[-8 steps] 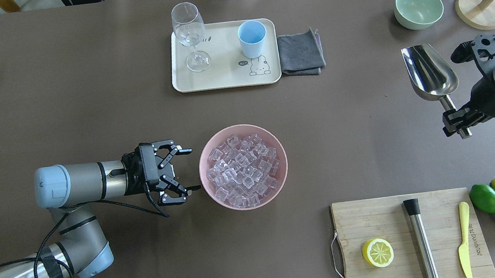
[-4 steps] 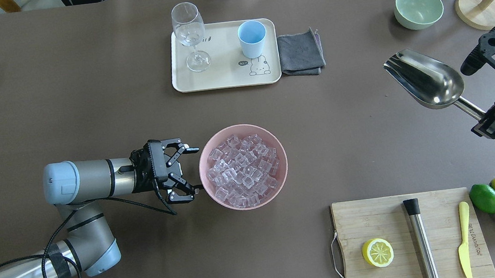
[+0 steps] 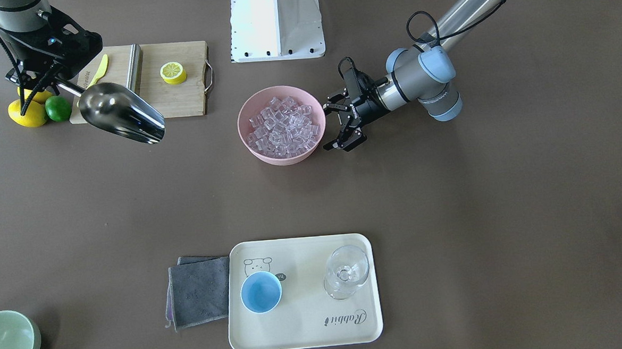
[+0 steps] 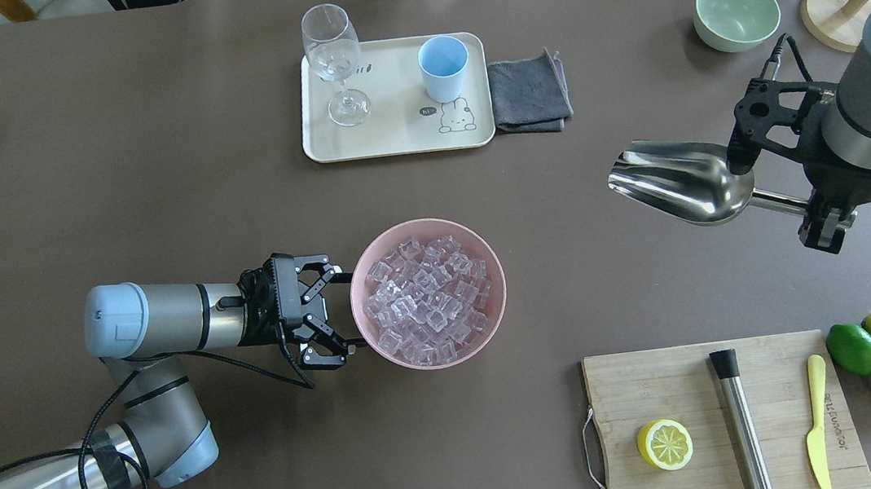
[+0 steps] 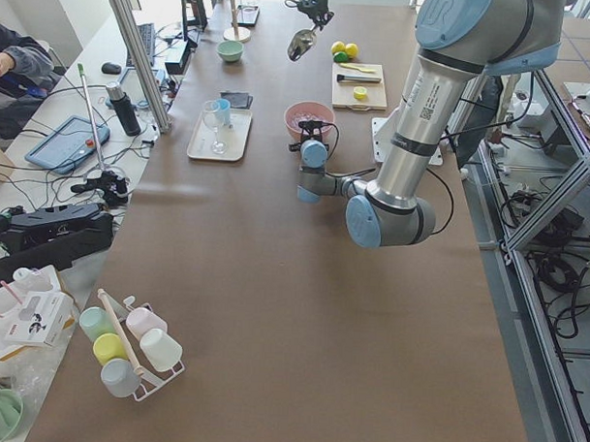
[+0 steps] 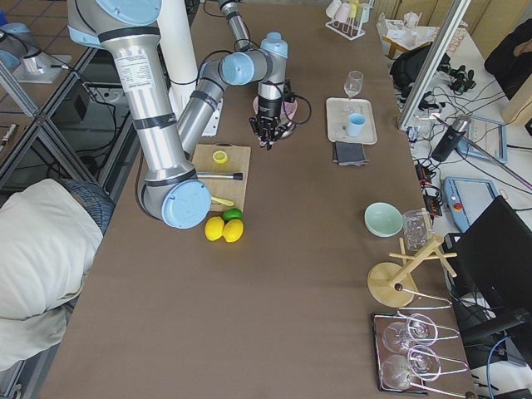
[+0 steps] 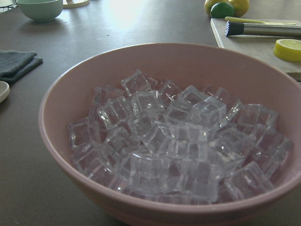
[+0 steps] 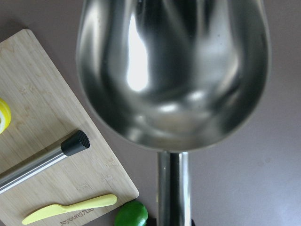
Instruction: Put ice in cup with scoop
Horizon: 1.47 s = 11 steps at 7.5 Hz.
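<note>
The ice [image 4: 426, 295] is a heap of clear cubes in a pink bowl [image 4: 493, 316] at mid-table; it fills the left wrist view [image 7: 178, 141]. My left gripper [image 4: 341, 314] is open, low at the bowl's left rim, empty. My right gripper [image 4: 820, 223] is shut on the handle of the steel scoop [image 4: 679, 184], held in the air to the right of the bowl, mouth pointing left and empty [image 8: 174, 70]. The light-blue cup [image 4: 443, 67] stands upright on a cream tray [image 4: 391, 139] at the far side in the top view, the near side in the front-facing view [image 3: 261, 291].
A wine glass [image 4: 334, 63] shares the tray; a grey cloth [image 4: 529, 94] lies beside it. A green bowl [image 4: 736, 13] and a wooden stand [image 4: 846, 17] are far right. A cutting board [image 4: 690, 388] holds a lemon half, a steel cylinder and a yellow knife; lemons and a lime [image 4: 853, 348] lie beside it.
My right arm has swung the scoop left toward the bowl and turned its mouth from pointing away to pointing left. My left gripper has moved right, up to the bowl's rim.
</note>
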Available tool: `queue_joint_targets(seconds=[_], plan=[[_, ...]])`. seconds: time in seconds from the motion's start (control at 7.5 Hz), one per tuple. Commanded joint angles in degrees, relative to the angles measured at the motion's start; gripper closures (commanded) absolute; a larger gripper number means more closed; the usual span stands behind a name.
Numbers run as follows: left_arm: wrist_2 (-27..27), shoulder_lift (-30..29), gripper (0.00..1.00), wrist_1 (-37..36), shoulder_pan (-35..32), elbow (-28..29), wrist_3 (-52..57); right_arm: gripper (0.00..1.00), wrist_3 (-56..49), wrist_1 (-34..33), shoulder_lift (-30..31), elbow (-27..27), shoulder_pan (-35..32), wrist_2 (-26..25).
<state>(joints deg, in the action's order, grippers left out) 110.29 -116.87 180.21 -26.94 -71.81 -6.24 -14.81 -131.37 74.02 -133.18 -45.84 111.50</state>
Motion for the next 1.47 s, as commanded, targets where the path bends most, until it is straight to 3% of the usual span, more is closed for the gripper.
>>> queue_joint_targets(seconds=[0.0,0.13,0.53,0.8,1.33], plan=[[0.9,-0.5,0.02,-0.6,0.0,-0.1,-2.4,1.0,-5.7,-6.3,-6.7,1.9,1.8,-3.9],[1.1,-0.8,0.02,-0.8,0.1,-0.1,-2.4,1.0,-8.2,-6.4,-8.0,2.8,2.1,-5.2],[1.6,-0.9,0.02,-0.8,0.5,-0.2,-2.3,1.0,-12.9,-15.6,-15.5,4.8,5.2,-8.8],[1.6,-0.8,0.02,-0.8,0.5,-0.1,-2.3,1.0,-17.6,-20.9,-20.9,9.6,6.5,-11.2],[1.6,-0.8,0.02,-0.8,0.6,-0.2,-2.2,1.0,-17.4,-24.9,-32.9,20.7,10.6,-13.0]])
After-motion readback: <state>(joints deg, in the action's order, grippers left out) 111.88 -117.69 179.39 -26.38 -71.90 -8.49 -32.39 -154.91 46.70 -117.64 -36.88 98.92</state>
